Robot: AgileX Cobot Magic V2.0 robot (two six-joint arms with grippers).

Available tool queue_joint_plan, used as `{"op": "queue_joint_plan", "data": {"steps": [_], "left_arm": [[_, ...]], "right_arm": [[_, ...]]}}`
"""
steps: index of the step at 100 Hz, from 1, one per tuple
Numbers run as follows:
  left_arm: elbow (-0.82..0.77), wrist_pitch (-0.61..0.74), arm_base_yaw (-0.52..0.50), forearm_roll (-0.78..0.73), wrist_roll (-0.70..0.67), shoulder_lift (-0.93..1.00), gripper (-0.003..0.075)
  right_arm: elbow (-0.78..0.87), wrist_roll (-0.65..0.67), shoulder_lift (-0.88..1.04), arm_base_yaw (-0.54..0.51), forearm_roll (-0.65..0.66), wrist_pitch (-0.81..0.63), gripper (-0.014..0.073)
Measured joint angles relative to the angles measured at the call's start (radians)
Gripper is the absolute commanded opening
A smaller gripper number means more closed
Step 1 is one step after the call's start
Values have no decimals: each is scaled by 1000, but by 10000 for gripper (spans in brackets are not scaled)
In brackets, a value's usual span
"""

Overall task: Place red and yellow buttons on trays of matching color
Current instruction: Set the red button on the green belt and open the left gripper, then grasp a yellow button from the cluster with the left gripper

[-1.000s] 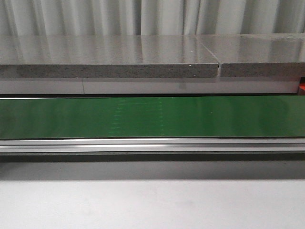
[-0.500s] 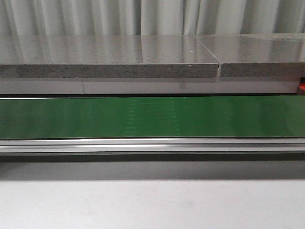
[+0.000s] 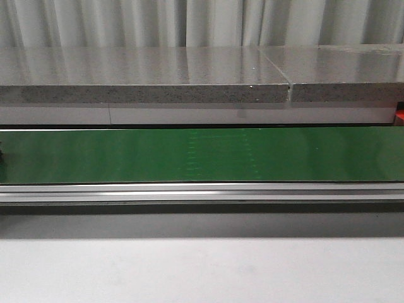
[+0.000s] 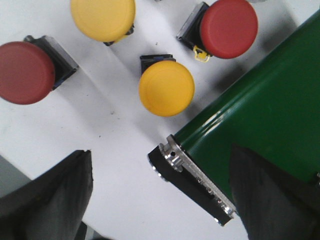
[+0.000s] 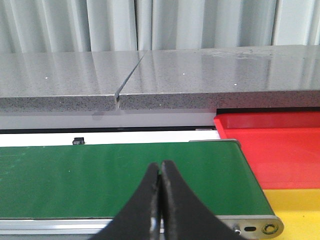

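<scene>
In the left wrist view, two yellow buttons (image 4: 166, 88) (image 4: 103, 17) and two red buttons (image 4: 228, 28) (image 4: 25, 72) lie on a white surface beside the end of the green conveyor belt (image 4: 270, 115). My left gripper (image 4: 160, 200) is open and empty above the bare surface, short of the nearer yellow button. In the right wrist view, my right gripper (image 5: 160, 172) is shut and empty over the green belt (image 5: 120, 175). The red tray (image 5: 280, 145) and the yellow tray (image 5: 295, 207) lie past the belt's end.
The front view shows the green belt (image 3: 202, 154) with its aluminium rail (image 3: 202, 191), a grey stone shelf (image 3: 145, 79) behind and a white table (image 3: 202, 271) in front. A sliver of something dark on the belt shows at the left edge.
A faint pale pattern on the belt has drifted to the right. A dark sliver has appeared at the left edge of the front view.
</scene>
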State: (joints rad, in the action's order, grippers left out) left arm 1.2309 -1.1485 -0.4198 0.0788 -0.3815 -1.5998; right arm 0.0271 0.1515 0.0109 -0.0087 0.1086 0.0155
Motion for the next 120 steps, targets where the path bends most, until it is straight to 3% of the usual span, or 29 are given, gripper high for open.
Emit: {"op": "queue_joint_plan", "data": {"steps": [50, 69, 94, 120], "left_arm": [[0, 94, -2, 18, 41, -152, 493], [0, 112, -2, 18, 52, -164, 399], [0, 131, -2, 18, 59, -191, 372], [0, 136, -2, 18, 73, -191, 203]], "right_arm": [[0, 0, 0, 0, 0, 0, -65], [0, 0, 0, 0, 0, 0, -65], [0, 0, 0, 0, 0, 0, -65], [0, 0, 0, 0, 0, 0, -65]]}}
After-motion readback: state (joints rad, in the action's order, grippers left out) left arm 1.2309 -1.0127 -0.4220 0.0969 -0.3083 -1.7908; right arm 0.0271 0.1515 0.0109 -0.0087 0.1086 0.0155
